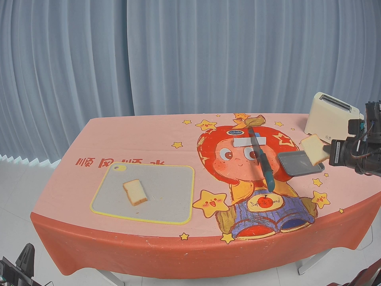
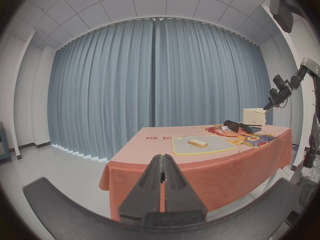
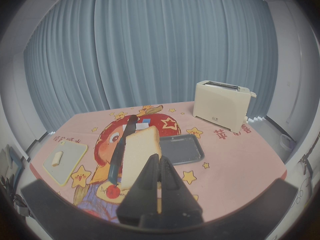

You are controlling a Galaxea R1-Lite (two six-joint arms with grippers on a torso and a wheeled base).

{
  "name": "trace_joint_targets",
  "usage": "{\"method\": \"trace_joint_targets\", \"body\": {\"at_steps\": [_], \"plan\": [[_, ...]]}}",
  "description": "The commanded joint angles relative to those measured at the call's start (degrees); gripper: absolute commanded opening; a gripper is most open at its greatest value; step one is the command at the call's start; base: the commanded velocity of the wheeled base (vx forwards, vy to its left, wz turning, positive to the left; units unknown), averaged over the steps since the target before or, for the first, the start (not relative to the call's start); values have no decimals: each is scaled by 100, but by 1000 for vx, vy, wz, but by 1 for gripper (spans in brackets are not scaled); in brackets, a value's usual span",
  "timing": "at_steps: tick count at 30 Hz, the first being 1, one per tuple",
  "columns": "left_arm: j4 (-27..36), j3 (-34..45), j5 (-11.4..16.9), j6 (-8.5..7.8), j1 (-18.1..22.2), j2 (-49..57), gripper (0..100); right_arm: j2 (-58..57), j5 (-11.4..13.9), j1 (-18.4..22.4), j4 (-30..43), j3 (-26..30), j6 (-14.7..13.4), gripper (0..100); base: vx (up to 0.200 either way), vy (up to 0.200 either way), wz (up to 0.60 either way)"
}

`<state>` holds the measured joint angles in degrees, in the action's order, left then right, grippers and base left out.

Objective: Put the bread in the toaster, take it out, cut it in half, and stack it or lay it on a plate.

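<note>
Bread is nearly done, I'd judge: left claw (image 2: 162, 159) is hanging closed, well off the table (image 1: 139, 140); a small piece (image 1: 135, 192) is lying on the board (image 1: 166, 187); the knife (image 1: 262, 161) is lying mid-table; right claw (image 3: 159, 159) is clamping a slice (image 1: 313, 148) between tray (image 1: 295, 163) and toaster (image 1: 329, 118), so only plating seems left

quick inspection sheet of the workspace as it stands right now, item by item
surface: table under pink cartoon cloth, lying flat
job's things: small bread piece on cutting board; bread slice held off the table near grey tray and toaster; knife lying with blade across white block
clutter: nothing seen
grippers: right gripper shut on the bread slice; left gripper shut, empty, low off the table's near corner
cables: nothing seen on the table
surroundings: blue-grey curtain behind, pale floor
</note>
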<state>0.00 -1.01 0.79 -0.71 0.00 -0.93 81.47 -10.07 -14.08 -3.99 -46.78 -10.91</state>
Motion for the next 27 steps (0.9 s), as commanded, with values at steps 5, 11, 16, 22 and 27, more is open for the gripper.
{"method": "trace_joint_targets", "body": {"at_steps": [5,11,16,22,27], "plan": [[0,101,0,0,0,93,0,827,242,591,-1060,90,98,0,0,0,0],[0,101,0,0,0,93,0,1266,418,854,-1210,63,177,0,0,0,0],[0,101,0,0,0,93,0,1626,515,933,-1219,37,177,0,0,0,0],[0,101,0,0,0,93,0,1987,515,960,-1219,11,186,0,0,0,0],[0,101,0,0,0,93,0,2294,515,969,-1640,46,195,0,0,0,0]]}}
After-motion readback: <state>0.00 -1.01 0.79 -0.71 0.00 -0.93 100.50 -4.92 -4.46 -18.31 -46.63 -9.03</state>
